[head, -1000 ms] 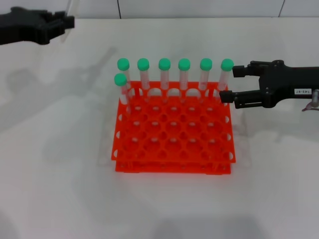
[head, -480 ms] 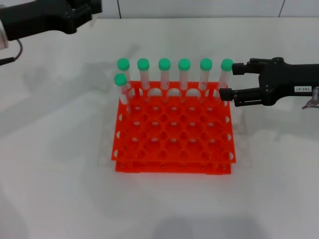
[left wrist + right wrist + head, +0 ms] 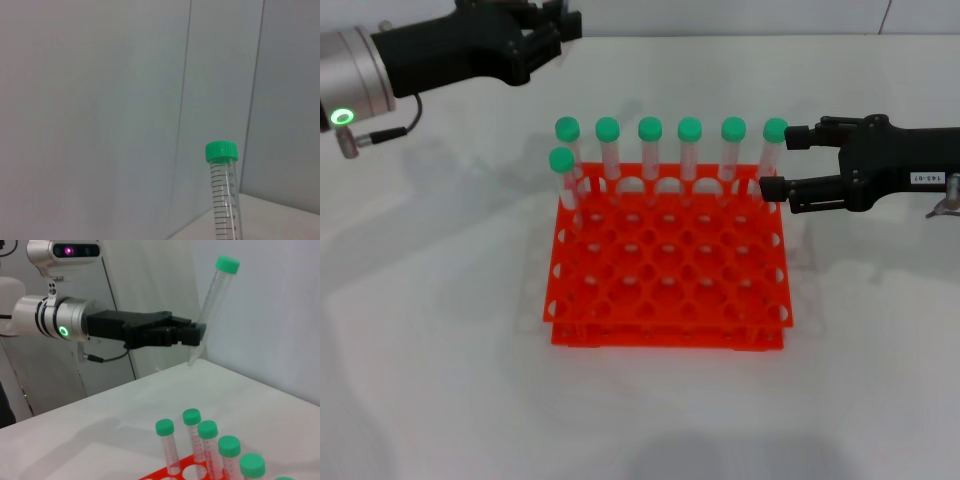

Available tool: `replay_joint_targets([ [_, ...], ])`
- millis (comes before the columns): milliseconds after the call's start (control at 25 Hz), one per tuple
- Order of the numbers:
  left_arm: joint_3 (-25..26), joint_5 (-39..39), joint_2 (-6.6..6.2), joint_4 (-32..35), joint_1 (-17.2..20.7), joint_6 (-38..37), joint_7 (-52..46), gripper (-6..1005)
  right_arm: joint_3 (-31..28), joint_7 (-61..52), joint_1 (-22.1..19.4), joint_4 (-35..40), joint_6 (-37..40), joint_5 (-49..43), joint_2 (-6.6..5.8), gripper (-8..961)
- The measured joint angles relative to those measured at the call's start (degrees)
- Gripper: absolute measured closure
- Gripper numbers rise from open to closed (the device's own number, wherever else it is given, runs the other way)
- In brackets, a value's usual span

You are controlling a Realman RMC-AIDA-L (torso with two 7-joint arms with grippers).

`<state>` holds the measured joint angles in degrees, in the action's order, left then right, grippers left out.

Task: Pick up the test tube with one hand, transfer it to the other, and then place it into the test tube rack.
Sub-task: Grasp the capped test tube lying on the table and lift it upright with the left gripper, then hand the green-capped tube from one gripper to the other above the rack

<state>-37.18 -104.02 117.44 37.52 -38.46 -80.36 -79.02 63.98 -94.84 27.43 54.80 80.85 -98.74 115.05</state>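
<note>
My unlabelled left gripper (image 3: 196,335) is shut on the lower part of the test tube (image 3: 215,292), which leans up and away with its green cap on top. The same test tube (image 3: 223,195) rises in the left wrist view. In the head view the left gripper (image 3: 555,28) is at the far left, beyond the rack, and its tube does not show there. The orange-red test tube rack (image 3: 665,335) sits mid-table. My labelled right gripper (image 3: 780,164) hangs open at the rack's far right corner, its fingertips beside the rightmost tube (image 3: 772,150).
Several green-capped tubes (image 3: 649,150) stand in the rack's back row, and one more (image 3: 563,180) stands a row nearer at the left end. These tubes (image 3: 207,445) also show low in the right wrist view. White table (image 3: 440,350) lies all around the rack.
The left arm has swung rightward along the table's far edge, toward the rack's back left. The right gripper has stayed in place.
</note>
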Motion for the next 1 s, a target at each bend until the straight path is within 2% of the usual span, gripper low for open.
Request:
replay_joint_targets([
  [520,-6.48,-0.19,0.25,-1.53,-1.18,0.41,0.05,825,0.0,0.09,0.14,0.04,0.01,-0.06,0.0,95],
  [1000,-7.11,-0.4,0.24,-2.03,-0.86,0.48,0.08,825,0.0,0.1,0.58,0.04,-0.21,-0.06,0.0,97],
])
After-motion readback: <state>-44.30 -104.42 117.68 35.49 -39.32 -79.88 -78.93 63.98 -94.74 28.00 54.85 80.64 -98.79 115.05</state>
